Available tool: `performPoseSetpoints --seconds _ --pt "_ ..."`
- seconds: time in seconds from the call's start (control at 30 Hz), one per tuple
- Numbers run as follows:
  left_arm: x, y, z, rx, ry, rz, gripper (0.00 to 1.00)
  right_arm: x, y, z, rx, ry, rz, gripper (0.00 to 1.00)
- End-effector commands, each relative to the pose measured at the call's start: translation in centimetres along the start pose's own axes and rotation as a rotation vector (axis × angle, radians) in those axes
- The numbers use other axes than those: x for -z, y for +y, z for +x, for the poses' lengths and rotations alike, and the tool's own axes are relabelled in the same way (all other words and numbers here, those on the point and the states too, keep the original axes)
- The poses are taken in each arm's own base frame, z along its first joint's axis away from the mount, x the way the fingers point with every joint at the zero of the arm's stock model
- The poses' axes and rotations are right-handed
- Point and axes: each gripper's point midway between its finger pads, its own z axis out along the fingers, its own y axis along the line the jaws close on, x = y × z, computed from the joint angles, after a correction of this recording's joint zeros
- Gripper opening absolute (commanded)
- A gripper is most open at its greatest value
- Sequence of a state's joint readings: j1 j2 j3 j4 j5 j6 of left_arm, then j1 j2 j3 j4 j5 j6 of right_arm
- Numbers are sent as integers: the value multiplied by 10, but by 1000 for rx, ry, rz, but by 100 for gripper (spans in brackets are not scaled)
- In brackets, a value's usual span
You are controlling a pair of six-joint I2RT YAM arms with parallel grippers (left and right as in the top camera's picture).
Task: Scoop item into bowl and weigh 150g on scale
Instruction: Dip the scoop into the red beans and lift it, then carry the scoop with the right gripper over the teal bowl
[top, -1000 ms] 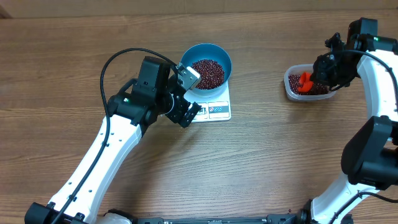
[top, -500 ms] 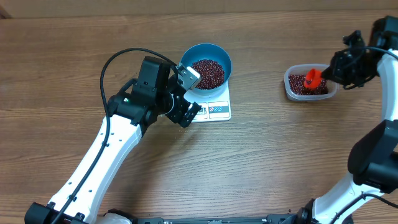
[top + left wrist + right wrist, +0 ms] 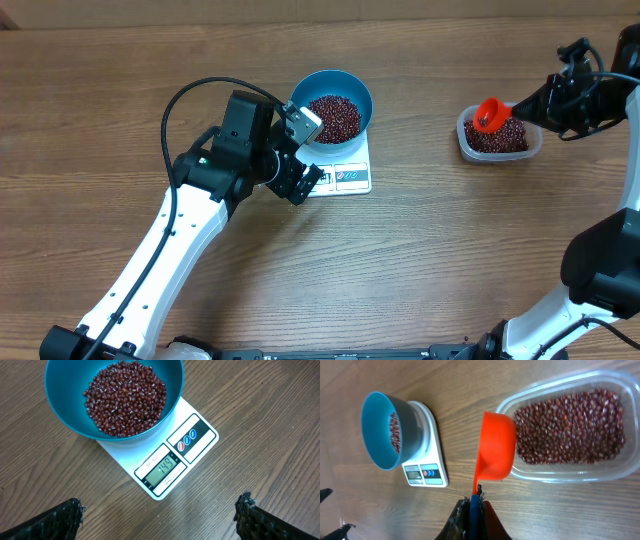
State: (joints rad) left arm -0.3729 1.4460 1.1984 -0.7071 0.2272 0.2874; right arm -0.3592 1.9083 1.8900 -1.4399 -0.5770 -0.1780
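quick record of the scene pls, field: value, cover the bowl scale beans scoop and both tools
bowl: blue, sits on the scale, partly filled with beans
scale: white, display reads 149
tub: clear, holds more beans, apart from the scale
scoop: orange, at the tub's rim, load not visible
left tool: open, empty, hovering by the scale
right tool: shut on the scoop's handle

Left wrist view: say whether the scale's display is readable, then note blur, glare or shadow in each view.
Left wrist view: the display of the scale is sharp and glare-free, reading 149; the left gripper shows dark, soft fingertips at the bottom corners. Overhead view: even light, faint shadows, display too small to read. Right wrist view: crisp scoop, soft right gripper holding it.
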Motion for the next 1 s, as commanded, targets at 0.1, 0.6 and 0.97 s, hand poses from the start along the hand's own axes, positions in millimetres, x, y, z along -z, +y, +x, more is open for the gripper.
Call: performPoseSetpoints --seconds 0.1,0.6,0.97 --pt "4 2 -9 -10 -22 -12 99 33 55 -9 118 -83 -84 4" --pt "4 2 -9 -10 -22 -12 100 -24 172 7 512 -42 -189 4" --pt "4 2 -9 -10 -22 -12 100 -62 222 17 707 -78 -35 4"
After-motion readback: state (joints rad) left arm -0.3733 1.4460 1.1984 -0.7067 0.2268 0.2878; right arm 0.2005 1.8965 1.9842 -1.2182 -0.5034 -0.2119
